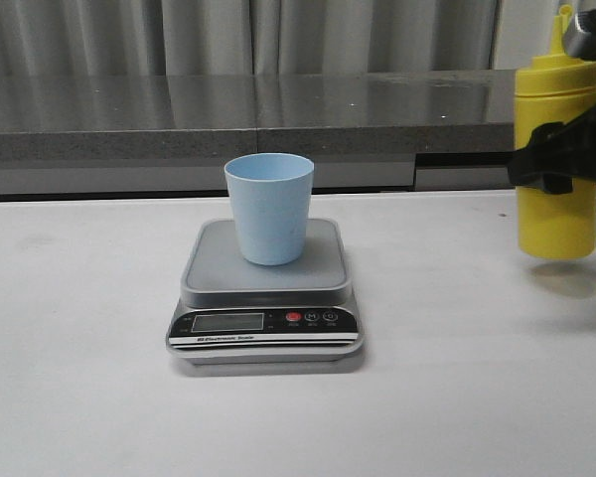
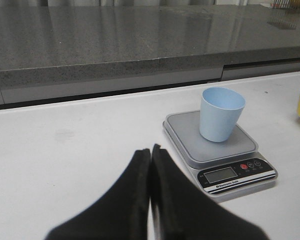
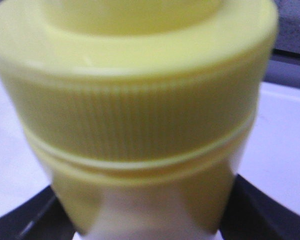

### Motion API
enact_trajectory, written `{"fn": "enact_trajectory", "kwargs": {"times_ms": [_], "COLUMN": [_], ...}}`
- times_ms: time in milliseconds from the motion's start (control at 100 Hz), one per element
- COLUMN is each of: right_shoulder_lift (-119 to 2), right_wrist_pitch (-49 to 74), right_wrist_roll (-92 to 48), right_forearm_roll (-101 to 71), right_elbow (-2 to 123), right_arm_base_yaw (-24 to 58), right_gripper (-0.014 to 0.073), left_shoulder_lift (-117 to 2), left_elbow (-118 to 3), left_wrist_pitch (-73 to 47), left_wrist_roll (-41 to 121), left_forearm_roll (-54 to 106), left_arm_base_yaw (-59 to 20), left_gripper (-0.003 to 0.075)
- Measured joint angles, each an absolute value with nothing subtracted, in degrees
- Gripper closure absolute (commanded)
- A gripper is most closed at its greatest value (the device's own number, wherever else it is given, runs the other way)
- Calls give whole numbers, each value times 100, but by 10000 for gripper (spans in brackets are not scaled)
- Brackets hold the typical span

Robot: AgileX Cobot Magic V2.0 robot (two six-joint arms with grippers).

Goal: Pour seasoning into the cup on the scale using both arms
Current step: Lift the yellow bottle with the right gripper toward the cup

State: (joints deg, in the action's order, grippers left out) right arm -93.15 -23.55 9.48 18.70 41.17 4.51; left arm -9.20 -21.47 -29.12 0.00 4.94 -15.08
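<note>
Gripping the seasoning bottle (image 1: 556, 159) mid-body, the right gripper (image 1: 561, 154) holds it lifted at far right; left gripper (image 2: 150, 165) pressed closed, empty

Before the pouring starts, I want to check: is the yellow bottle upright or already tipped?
Upright. In the front view the seasoning bottle stands vertical, nozzle up, held by the right gripper slightly above the table, away from the cup.
</note>
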Motion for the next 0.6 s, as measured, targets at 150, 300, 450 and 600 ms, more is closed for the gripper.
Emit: {"fn": "enact_trajectory", "kwargs": {"times_ms": [150, 300, 450, 600], "right_shoulder_lift": [-9019, -8997, -8997, -8997], "right_wrist_pitch": [-941, 452, 1362, 1687], "right_wrist_roll": [948, 948, 948, 948], "right_forearm_roll": [2177, 2581, 3109, 3937], "right_elbow": [4752, 5425, 5884, 6023], "right_arm_base_yaw": [865, 1339, 1697, 1951], "right_gripper": [575, 575, 575, 575], "left_shoulder_lift": [-920, -920, -920, -920], "left_elbow": [-2147, -2147, -2147, -2147], "left_wrist_pitch": [-2903, -2903, -2903, -2903], "left_wrist_roll": [0, 0, 0, 0], "left_forearm_roll": [494, 494, 494, 494], "left_arm_base_yaw": [-1508, -1508, -1508, -1508], "left_gripper": [741, 741, 741, 741]}}
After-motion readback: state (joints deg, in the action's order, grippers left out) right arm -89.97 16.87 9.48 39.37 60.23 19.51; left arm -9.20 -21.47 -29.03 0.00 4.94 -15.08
